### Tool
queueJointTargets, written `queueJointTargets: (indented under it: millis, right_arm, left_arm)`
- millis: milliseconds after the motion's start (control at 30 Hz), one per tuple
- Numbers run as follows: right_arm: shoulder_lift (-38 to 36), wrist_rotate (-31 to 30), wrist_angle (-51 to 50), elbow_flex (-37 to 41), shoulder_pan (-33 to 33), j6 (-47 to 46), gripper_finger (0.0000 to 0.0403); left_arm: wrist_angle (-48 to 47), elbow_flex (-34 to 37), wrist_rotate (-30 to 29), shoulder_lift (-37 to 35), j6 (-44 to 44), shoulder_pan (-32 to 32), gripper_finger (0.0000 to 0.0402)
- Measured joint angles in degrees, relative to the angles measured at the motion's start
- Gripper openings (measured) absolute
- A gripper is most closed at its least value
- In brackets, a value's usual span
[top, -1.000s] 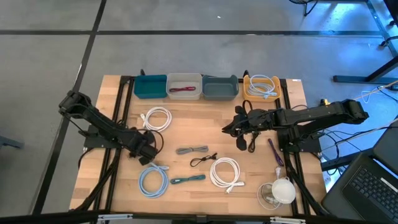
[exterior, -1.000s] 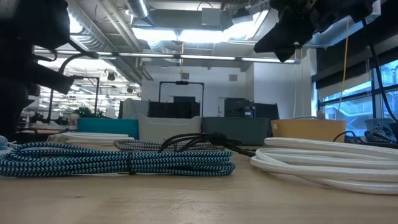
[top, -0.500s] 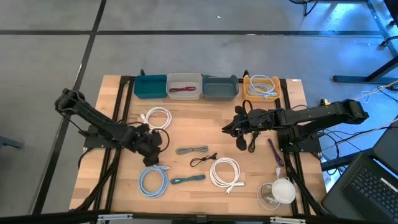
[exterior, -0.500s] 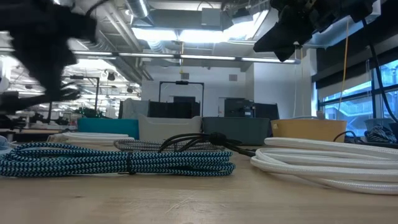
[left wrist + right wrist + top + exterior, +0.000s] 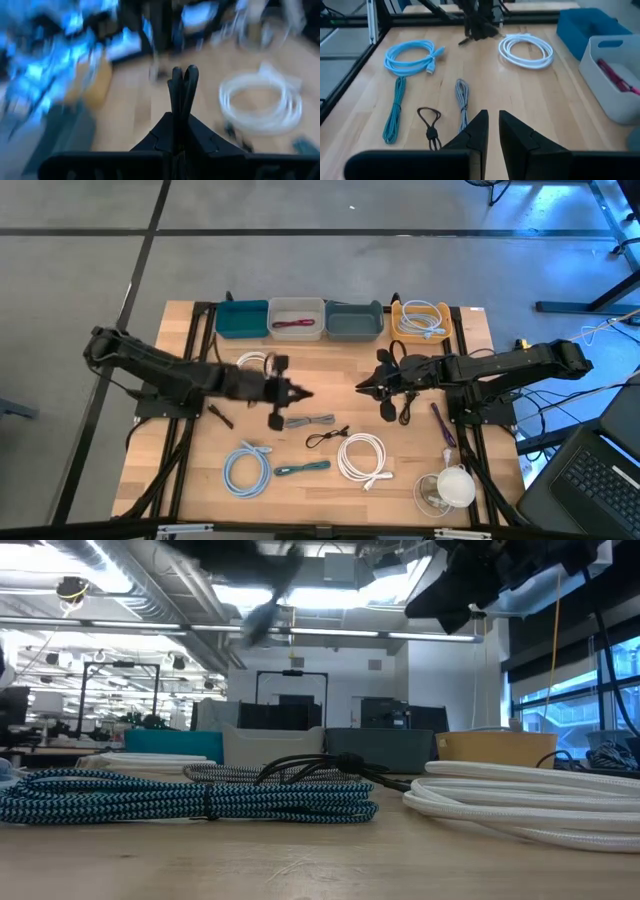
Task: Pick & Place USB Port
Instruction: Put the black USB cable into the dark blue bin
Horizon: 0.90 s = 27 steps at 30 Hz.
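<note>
Since the earlier frame your left gripper [image 5: 290, 393] has swung in from the worktop's [image 5: 470, 480] left edge to hover near the grey cable [image 5: 309, 421] at centre, fingers [image 5: 183, 80] pressed together and empty; the right gripper [image 5: 366, 385] hasn't moved, its fingers [image 5: 480, 125] slightly apart, empty. That cable lies loose and flat, just beside the black cable [image 5: 325, 438]. Judge it light, soft and floppy: open first and pinch the bundled middle at its tie, not a trailing plug end.
</note>
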State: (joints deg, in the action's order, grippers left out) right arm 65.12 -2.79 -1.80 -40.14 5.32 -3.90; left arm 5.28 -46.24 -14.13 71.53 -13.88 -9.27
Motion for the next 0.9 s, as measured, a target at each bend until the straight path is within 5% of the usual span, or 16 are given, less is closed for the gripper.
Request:
queueJointTargets:
  millis: [267, 433, 667, 900]
  right_arm:
    - [0.0, 0.7, 4.1, 0.0, 0.0, 4.5, 0.0058]
    - [0.0, 0.9, 5.8, 0.0, 0.0, 5.9, 0.0115]
    - [1.0, -0.6, 11.5, 0.0, -0.4, 6.6, 0.0196]
    - [3.5, -0.7, 18.0, 0.0, -0.4, 9.1, 0.0212]
  left_arm:
    - [14.3, 0.0, 20.2, 5.0, -1.9, 15.7, 0.0015]
    - [21.8, 0.0, 28.9, 8.4, 0.7, 20.0, 0.0015]
    - [33.3, 0.0, 35.2, 12.9, 0.7, 20.8, 0.0015]
    - [34.2, -4.1, 36.4, 16.3, -0.1, 20.8, 0.0016]
